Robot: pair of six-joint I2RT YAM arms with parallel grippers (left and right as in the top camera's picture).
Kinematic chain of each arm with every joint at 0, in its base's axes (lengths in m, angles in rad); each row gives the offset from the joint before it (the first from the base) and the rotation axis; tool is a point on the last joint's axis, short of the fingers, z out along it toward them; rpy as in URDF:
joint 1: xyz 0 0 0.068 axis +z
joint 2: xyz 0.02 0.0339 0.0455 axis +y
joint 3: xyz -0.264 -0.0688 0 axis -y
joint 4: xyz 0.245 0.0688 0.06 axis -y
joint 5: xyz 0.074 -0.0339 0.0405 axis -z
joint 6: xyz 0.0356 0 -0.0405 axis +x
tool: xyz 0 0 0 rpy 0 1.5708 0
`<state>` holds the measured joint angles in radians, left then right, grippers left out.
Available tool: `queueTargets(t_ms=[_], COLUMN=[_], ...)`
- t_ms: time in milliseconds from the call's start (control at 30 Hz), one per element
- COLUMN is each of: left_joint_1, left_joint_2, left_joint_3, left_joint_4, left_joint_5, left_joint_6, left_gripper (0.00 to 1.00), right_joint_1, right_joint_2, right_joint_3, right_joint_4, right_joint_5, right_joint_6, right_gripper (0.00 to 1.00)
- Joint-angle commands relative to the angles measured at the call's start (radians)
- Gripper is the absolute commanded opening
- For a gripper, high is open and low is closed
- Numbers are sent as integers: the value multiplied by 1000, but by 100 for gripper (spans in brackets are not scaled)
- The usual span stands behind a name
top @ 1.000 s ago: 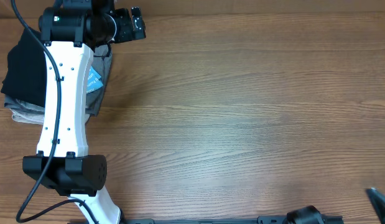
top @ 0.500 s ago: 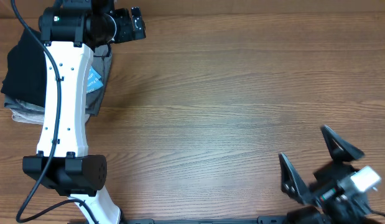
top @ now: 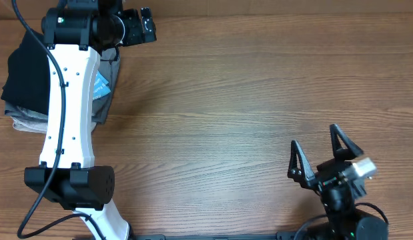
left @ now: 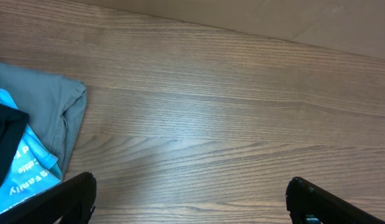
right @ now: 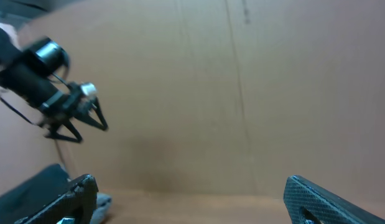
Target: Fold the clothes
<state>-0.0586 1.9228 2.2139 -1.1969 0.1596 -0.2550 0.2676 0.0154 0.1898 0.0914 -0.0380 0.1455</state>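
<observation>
Overhead view: right pincer [top: 322, 157], jaws spread wide and empty, newly lowered into lower right of frame; left pincer [top: 141, 27], open and empty, unmoved at upper left beside black T-shirt [top: 27, 73] stacked on bench [top: 259, 87]; folding apparently finished.

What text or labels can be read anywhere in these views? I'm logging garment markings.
On the light-blue garment, left wrist view: white lettering, roughly "Family", blurred and partly hidden; a second line to its left is too cut off to read.
The same garment from overhead: lettering too small to read.
No other text is visible.
</observation>
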Motion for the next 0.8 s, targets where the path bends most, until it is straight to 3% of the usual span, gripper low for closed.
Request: queueTargets(t_ms=[0,267,767], left_joint_1=[-2,-2,-2], left_joint_2=[6,6,6], left_joint_3=[-3,-3,-3], left_joint_4=[-1,-1,-1], left_joint_5=[-7,-7,-7], left_joint_6=[-3,-3,-3], left_gripper=[100,100,100], right_joint_1=[-10,-15,-85], right_joint_2=[-12,-12,-13], right_joint_3=[-67,-180,-182], right_joint_4=[23,77,-124], right_joint_5=[45,48,53], right_joint_6=[17,38,4], right_gripper=[100,100,100])
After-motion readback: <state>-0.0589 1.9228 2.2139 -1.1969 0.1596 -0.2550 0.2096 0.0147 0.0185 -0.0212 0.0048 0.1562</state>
